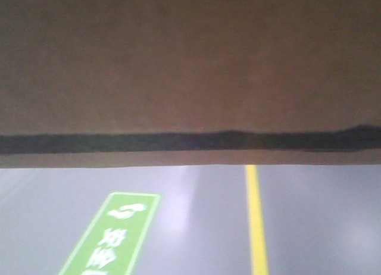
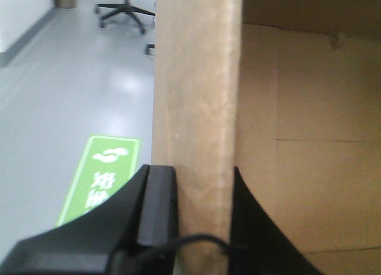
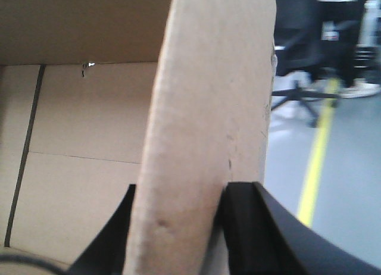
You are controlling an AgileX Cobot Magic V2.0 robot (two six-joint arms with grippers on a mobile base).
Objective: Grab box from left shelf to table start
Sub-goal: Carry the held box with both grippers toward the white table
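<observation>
The brown cardboard box [image 1: 190,66] fills the upper part of the front view, held up off the grey floor, with a dark band along its lower edge. My left gripper [image 2: 202,215] is shut on the box's left wall [image 2: 196,96]: one finger outside, one inside the open box. My right gripper [image 3: 178,227] is shut on the box's right wall [image 3: 208,108] in the same way. The box's bare inside [image 2: 309,138] shows in both wrist views. The left shelf and the table are out of view.
Grey floor [image 1: 196,215] lies below the box, with a yellow line [image 1: 257,221] and a green floor sign [image 1: 113,233]. Office chairs stand far off at the left [image 2: 122,10] and right [image 3: 297,66]. A person's legs [image 3: 342,37] stand by the yellow line.
</observation>
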